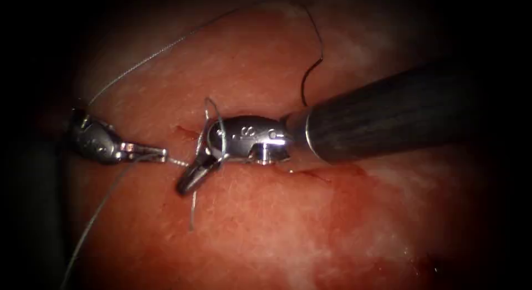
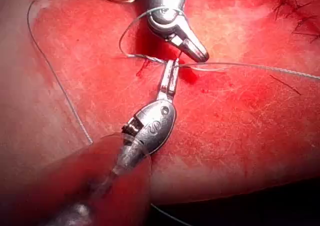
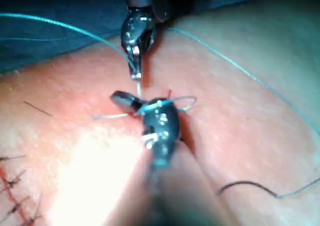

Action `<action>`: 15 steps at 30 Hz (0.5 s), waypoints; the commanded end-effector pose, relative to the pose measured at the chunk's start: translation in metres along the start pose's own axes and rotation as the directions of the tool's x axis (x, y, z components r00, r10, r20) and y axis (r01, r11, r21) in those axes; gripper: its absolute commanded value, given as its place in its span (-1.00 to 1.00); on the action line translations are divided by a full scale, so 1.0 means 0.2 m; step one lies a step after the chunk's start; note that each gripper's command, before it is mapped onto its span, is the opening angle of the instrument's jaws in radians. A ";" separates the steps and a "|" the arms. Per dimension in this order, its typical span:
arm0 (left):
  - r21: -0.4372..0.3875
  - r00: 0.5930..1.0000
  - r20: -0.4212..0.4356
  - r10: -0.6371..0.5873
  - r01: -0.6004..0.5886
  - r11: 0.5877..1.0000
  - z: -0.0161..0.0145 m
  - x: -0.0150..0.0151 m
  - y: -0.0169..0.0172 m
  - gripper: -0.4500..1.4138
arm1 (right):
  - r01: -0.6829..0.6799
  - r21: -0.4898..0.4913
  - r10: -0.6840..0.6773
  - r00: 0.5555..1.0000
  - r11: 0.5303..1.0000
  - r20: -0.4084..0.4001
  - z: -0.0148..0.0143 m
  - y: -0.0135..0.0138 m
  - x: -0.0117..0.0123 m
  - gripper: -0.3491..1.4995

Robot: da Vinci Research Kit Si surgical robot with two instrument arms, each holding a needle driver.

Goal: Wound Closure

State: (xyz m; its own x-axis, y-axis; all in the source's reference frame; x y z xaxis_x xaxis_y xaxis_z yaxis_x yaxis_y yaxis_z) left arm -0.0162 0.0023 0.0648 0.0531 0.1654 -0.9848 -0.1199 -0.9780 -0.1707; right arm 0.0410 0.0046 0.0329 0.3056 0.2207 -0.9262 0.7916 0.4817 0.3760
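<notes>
Needle (image 1: pixel 310 74) lying free on tissue (image 1: pixel 288 234), upper centre of endoscope frame, not in tissue, held by neither tool. Thread (image 1: pixel 217 119) looped round right tool (image 1: pixel 191 179), jaws near closed; grip on short end unclear. Left tool (image 1: pixel 149 153), centre left, clamped on thread beside cut (image 1: pixel 185 132). Best kept: loop loose on jaws, tension even, pull level.

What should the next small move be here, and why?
Probably ease the right end effector toward the short thread end lying just past its tip. A thread loop wraps around that tool, the left end effector is shut on the thread, and the needle lies free on the tissue. Catching that tail seems the missing piece.
</notes>
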 end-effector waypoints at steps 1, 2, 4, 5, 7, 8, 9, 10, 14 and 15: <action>0.000 1.000 0.000 -0.005 0.005 1.000 0.002 -0.003 0.006 -1.00 | 0.007 0.022 -0.007 1.000 1.000 0.020 0.008 0.002 0.000 -0.27; 0.000 1.000 0.001 -0.005 0.005 1.000 0.002 -0.003 0.006 -1.00 | 0.010 0.032 -0.011 0.999 0.999 0.038 0.009 0.003 0.000 -0.16; 0.001 1.000 0.001 -0.005 0.005 1.000 0.002 -0.003 0.006 -1.00 | 0.019 0.047 -0.022 0.998 0.999 0.067 0.011 0.004 0.002 0.09; 0.001 1.000 0.001 -0.005 0.005 1.000 0.002 -0.003 0.006 -1.00 | 0.028 0.059 -0.033 0.996 0.998 0.087 0.012 0.005 0.002 0.16; 0.001 1.000 0.001 -0.005 0.005 1.000 0.001 -0.003 0.006 -1.00 | 0.043 0.077 -0.052 0.991 0.996 0.120 0.013 0.005 0.003 0.18; 0.001 1.000 0.001 -0.005 0.005 1.000 0.001 -0.003 0.006 -1.00 | 0.055 0.090 -0.068 0.987 0.994 0.145 0.013 0.005 0.003 0.22; 0.001 1.000 0.001 -0.005 0.005 1.000 0.001 -0.003 0.006 -1.00 | 0.056 0.099 -0.072 0.984 0.994 0.165 0.013 0.006 0.003 0.24; 0.001 1.000 0.001 -0.005 0.005 1.000 0.001 -0.003 0.006 -1.00 | 0.063 0.106 -0.081 0.981 0.992 0.175 0.013 0.006 0.004 0.24; 0.001 1.000 0.002 -0.004 0.004 1.000 0.000 -0.004 0.006 -1.00 | 0.069 0.140 -0.100 0.969 0.988 0.227 0.012 0.009 0.004 0.27; 0.002 1.000 0.002 -0.004 0.004 1.000 0.000 -0.004 0.006 -1.00 | 0.070 0.147 -0.104 0.965 0.987 0.241 0.012 0.009 0.003 0.27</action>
State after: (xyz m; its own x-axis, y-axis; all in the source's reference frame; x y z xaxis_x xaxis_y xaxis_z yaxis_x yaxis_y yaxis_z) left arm -0.0159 0.0022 0.0648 0.0500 0.1643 -0.9852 -0.1230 -0.9779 -0.1693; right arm 0.0432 0.0045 0.0325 0.3420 -0.0485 -0.9384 0.8814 0.3629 0.3024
